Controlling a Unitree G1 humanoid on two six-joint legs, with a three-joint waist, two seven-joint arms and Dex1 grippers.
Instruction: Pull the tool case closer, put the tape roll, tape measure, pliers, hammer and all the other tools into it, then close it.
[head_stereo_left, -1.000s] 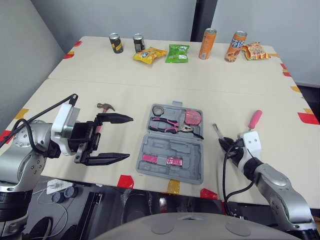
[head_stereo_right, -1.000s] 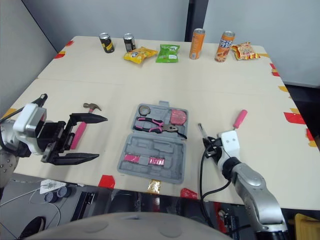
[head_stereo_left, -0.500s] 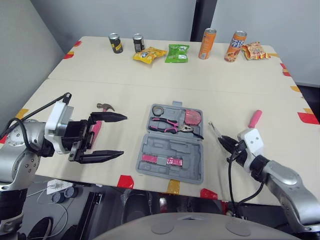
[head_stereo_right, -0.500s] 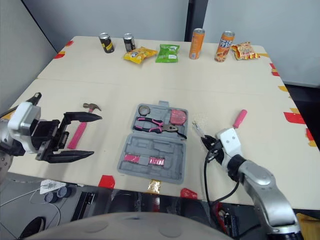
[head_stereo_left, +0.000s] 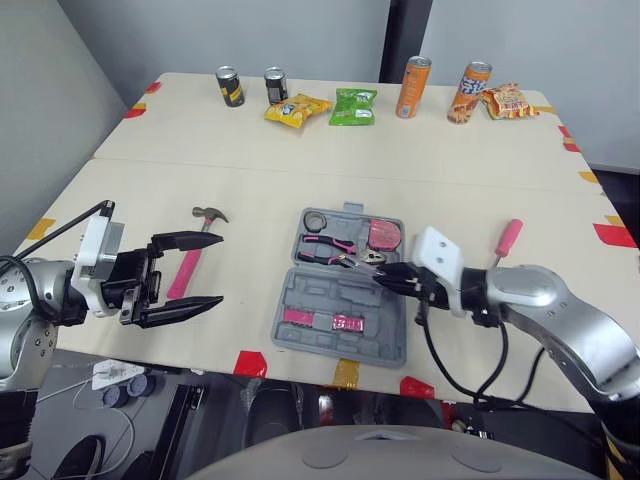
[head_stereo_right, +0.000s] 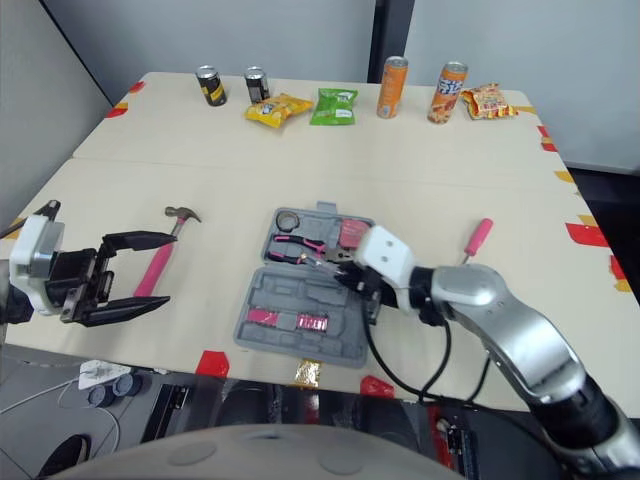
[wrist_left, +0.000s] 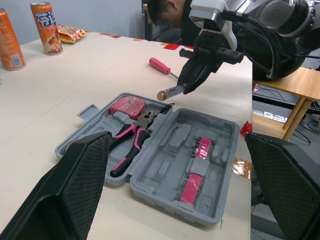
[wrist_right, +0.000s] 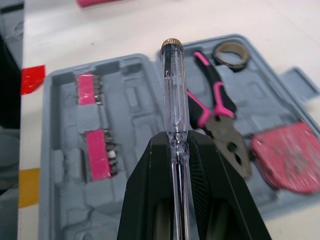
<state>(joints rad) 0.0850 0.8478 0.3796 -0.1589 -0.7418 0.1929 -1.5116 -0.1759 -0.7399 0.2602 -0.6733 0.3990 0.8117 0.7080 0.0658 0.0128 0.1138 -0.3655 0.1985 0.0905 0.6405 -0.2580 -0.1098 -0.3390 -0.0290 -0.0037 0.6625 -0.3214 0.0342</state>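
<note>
Right hand, head views: right hand (head_stereo_left: 395, 278) is clamped on a clear tester screwdriver (wrist_right: 174, 85). It hangs over the open tool case (head_stereo_left: 340, 292), in from the case's right side, about above the hinge line.
Left hand, head views: left hand (head_stereo_left: 212, 270) is spread wide and holds nothing. It sits just beside the hammer (head_stereo_left: 190, 262), well apart from the case.
Loose tools, head views: the hammer lies on the tabletop (head_stereo_left: 250, 170) left of the case, with its pink handle toward the near edge. A pink screwdriver (head_stereo_left: 508, 240) lies right of the case, nearer the right arm.
Stowed, head views: tape roll (head_stereo_left: 317, 220), pliers (head_stereo_left: 335, 250) and tape measure (head_stereo_left: 383, 235) sit in the far half.
Left wrist view: the two fingers (wrist_left: 85, 175) stand far apart and frame the case. The right hand holds the tester above the far half, brass cap toward the pliers' jaws.
Right wrist view: both fingers pinch the clear shaft, cap end leading. The tester's long axis runs roughly along the hinge, beside the pliers.
Deciding relation: the tester is already over the case and lined up with its length, so a short descent should do. Which recess is meant for it, I cannot tell.
</note>
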